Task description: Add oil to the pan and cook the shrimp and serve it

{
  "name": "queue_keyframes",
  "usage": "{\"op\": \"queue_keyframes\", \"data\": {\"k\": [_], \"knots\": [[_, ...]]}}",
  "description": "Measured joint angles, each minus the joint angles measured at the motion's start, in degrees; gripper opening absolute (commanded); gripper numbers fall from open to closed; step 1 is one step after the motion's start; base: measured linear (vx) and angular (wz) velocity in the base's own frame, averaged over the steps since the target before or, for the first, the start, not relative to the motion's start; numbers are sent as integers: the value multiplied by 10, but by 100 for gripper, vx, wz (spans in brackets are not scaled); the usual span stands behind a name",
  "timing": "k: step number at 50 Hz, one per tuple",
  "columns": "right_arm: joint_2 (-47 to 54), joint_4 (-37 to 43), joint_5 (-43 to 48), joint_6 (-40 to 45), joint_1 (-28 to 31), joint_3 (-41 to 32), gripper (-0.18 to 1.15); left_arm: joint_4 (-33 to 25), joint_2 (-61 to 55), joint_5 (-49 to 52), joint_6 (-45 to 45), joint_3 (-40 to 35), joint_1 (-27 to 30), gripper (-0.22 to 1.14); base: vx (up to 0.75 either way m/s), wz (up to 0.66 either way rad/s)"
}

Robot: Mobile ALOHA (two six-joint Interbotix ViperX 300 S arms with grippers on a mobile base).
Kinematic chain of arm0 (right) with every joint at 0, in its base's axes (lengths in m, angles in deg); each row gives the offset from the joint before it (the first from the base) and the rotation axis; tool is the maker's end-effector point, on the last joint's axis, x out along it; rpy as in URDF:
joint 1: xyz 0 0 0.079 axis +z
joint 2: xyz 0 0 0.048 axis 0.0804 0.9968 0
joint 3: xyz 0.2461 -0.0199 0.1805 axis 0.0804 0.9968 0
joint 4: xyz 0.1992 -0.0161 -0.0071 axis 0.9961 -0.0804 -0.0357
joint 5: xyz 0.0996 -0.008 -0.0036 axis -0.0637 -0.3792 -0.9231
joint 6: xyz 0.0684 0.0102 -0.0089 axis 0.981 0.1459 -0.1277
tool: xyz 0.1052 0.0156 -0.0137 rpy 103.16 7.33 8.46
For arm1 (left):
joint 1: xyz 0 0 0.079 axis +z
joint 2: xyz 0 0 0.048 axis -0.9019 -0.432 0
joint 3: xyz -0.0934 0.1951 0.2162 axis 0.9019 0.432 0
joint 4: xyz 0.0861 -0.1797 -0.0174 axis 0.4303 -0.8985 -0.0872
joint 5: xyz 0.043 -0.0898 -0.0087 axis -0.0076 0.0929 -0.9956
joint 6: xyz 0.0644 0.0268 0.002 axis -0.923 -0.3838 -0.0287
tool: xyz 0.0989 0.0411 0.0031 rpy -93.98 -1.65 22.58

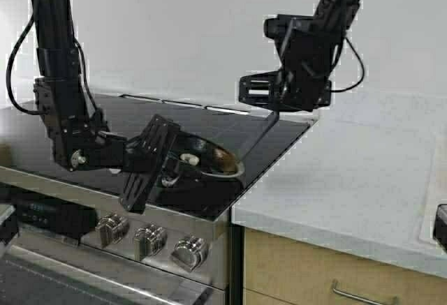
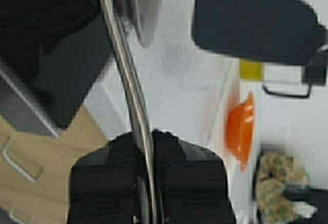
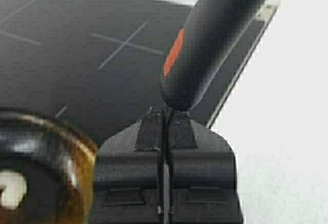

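Left claw (image 2: 146, 183) pinching pan (image 1: 209, 160) handle, right claw (image 3: 165, 147) pinching a spatula (image 3: 215, 34); shrimp (image 1: 187, 158) inside.

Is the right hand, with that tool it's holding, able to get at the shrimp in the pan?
Probably yes. The right hand grips a spatula slanting down to the rim of the pan, and the shrimp lies uncovered inside. The left hand holds the pan's handle on the other side, out of the way.
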Motion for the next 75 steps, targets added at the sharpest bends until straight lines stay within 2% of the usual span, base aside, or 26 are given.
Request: {"op": "queue_keyframes", "data": {"k": [28,56,64,75], "knots": [[113,4,1,-36,17,-102,8,3,1,-1,0,0,-4,3,0,0],[86,4,6,-33,67,16,8,-20,13,12,-4,1,-8,3,0,0],[85,11,4,-27,68,17,8,-20,13,13,-4,1,-8,3,0,0],[85,61,-11,-25,58,-26,8,-16,13,13,-4,1,-8,3,0,0]]}}
